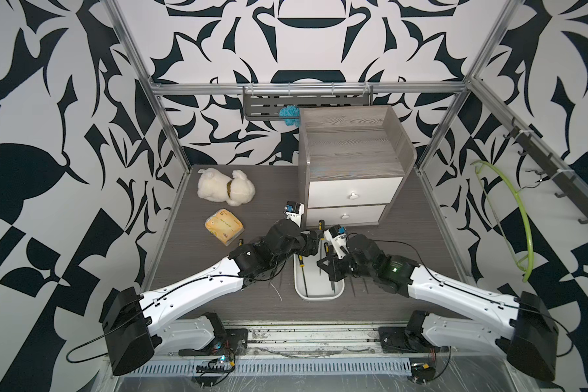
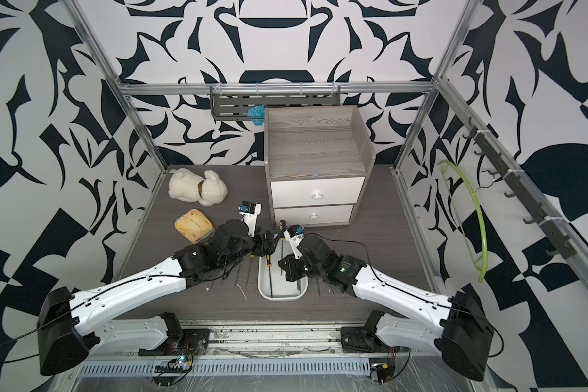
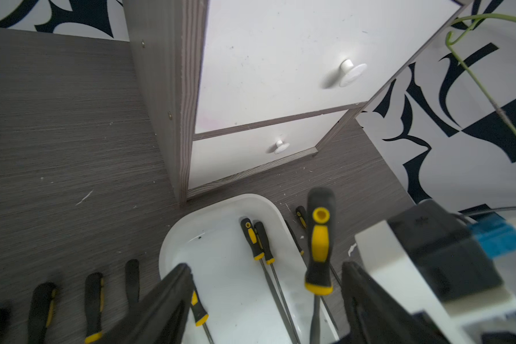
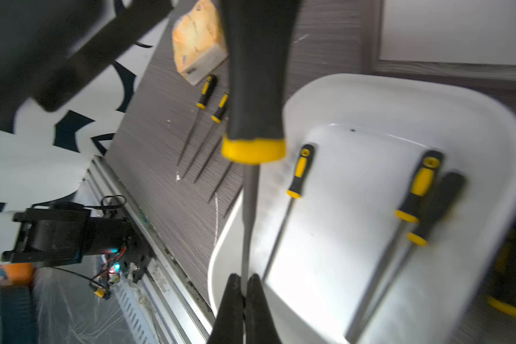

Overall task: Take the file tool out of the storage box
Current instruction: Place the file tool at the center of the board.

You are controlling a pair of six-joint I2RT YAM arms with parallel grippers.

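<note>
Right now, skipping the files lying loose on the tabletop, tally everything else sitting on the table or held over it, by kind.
Files: 4, three lying in the storage box, plus the held file in the right gripper
Storage box: 1
Cabinet: 1
Plush toy: 1
Yellow soft pack: 1
Total: 8

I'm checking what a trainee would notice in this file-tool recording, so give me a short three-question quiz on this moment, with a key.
1. True or false: the right hand is shut on the metal shaft of the file.
2. How many other files lie in the storage box? A) one B) three C) six
3. Fill in: the left hand has its jaws ___, one on either side of that file's handle.
Key: 1 true; 2 B; 3 open.
</note>
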